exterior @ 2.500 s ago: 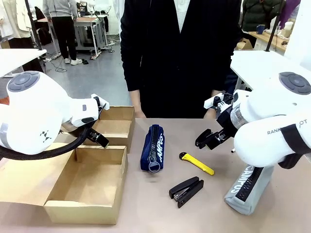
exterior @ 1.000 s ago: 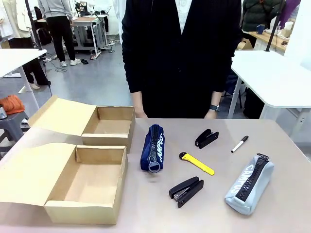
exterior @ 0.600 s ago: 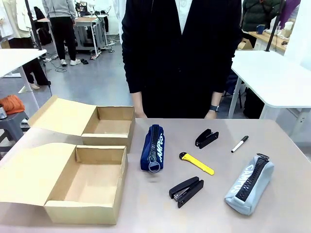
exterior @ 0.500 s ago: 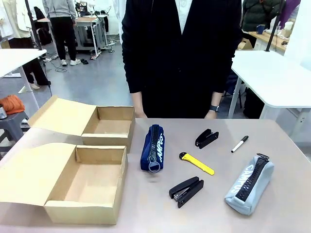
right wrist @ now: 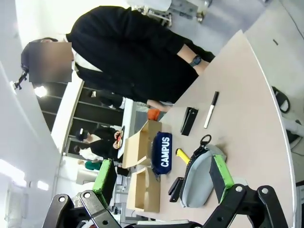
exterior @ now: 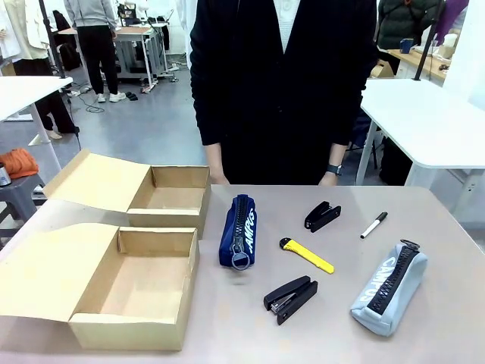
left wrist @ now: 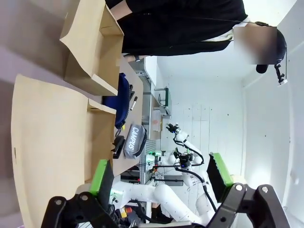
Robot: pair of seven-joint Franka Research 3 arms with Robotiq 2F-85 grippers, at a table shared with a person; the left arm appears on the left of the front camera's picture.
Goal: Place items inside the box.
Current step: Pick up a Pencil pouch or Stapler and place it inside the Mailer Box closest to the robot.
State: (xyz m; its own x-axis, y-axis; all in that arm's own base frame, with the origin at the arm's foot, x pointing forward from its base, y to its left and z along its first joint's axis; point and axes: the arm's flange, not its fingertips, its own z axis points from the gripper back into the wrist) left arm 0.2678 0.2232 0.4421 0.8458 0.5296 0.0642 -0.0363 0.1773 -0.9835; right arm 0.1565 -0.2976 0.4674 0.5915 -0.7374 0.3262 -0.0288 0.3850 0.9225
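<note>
Two open cardboard boxes stand at the table's left, a near box (exterior: 125,334) and a far box (exterior: 163,218), both with nothing inside. A navy CAMPUS pouch (exterior: 238,231) lies mid-table. Right of it are a yellow utility knife (exterior: 307,255), a near black stapler (exterior: 290,298), a far black stapler (exterior: 322,215), a black marker (exterior: 373,224) and a grey CAMPUS pouch (exterior: 389,287). My left gripper (left wrist: 160,173) is open in the air, well off the near box (left wrist: 52,142). My right gripper (right wrist: 161,178) is open too, high up and well off the grey pouch (right wrist: 197,183) and navy pouch (right wrist: 163,152).
A person in a black top (exterior: 280,91) stands at the far edge of the table, arms down. The box lids (exterior: 45,273) fold out flat to the left. Bare tabletop (exterior: 227,326) lies between the boxes and the items.
Both arms, which filled the left and right of the front view 2.5 s ago, have pulled back out of it. The items and boxes have not moved.
</note>
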